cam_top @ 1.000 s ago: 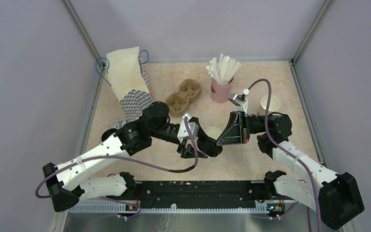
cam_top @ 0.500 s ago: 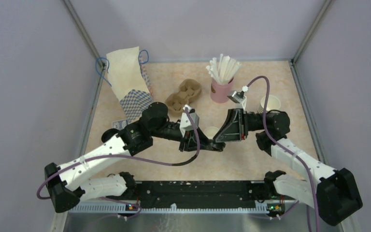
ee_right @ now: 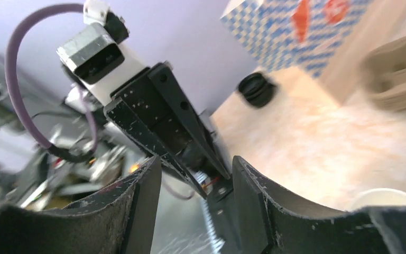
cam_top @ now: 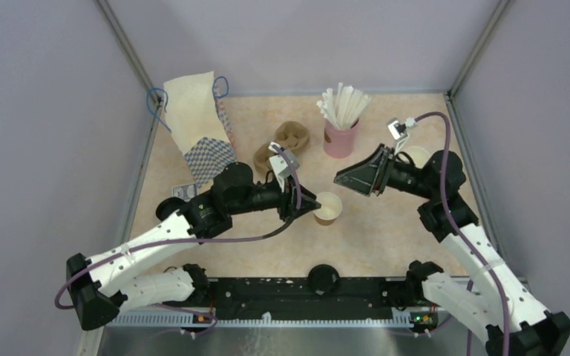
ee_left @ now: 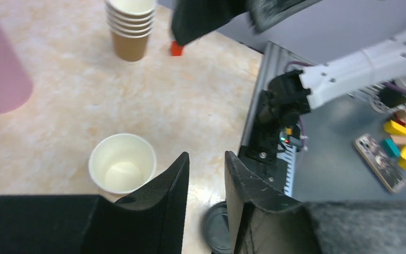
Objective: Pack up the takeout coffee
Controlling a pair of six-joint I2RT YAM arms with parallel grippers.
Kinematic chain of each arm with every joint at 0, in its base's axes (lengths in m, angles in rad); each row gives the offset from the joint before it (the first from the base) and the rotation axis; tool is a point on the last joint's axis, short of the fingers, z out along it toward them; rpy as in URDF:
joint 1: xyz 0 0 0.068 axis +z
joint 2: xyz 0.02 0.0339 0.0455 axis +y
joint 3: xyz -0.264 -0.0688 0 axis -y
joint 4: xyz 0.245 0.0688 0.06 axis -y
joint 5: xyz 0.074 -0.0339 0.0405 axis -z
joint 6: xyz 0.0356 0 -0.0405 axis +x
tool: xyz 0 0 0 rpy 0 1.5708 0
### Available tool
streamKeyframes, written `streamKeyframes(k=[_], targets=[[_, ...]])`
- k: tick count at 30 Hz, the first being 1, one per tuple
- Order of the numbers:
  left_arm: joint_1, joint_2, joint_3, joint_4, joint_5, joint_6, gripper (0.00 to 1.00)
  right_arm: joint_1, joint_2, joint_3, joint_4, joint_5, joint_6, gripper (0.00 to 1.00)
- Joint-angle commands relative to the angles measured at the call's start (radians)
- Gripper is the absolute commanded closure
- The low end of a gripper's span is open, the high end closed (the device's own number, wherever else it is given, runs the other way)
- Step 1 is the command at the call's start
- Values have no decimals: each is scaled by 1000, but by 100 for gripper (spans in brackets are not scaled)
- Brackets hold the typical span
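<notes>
— What is seen on the table?
— A tall paper bag is stood at the far left, and a cardboard cup carrier is laid near it. A pink cup filled with white straws is placed further right. A stack of brown cups is set at the far right, partly hidden from above by the right arm.
— Where is the takeout coffee found?
— The paper cup is stood upright near the middle of the table, uncovered, with its white inside shown. Its black lid is laid well apart from it, on the dark rail between the arm bases.
— How is the left gripper set?
— It is held just beside the cup, on the cup's left in the overhead view. Its fingers are parted by a narrow gap only, and nothing is clasped between them.
— And the right gripper?
— It is held apart from the cup, on its far-right side. Its fingers are spread moderately, and nothing is gripped
</notes>
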Motion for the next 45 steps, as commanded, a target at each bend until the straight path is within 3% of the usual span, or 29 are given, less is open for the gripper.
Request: streamKeyframes(k=[1,5,8,12,16,21,27,35,45], targets=[[6,13,29,-66,-278,-27,59,-9,-94,110,-449,357,-338,48],[10,67,81,-197,-364,12,46,-7,-80,127,-592,427,-418,49],[10,102,101,-263,-405,-17,44,40,-34,127,-686,445,-440,49],[12,61,51,-239,-521,-88,31,321,21,135,-831,711,-419,52],[14,-6,15,-247,-632,-95,2,602,24,85,-912,916,-328,58],[15,-96,-20,-247,-729,-86,1,850,1,-62,-788,872,-272,58],[16,-188,-20,-289,-896,-122,1,1050,184,-58,-703,999,-198,58],[16,-274,16,-323,-966,-122,1,1113,406,-23,-611,1018,-172,59],[16,-318,3,-351,-978,-136,1,1122,525,2,-562,1007,-168,64]])
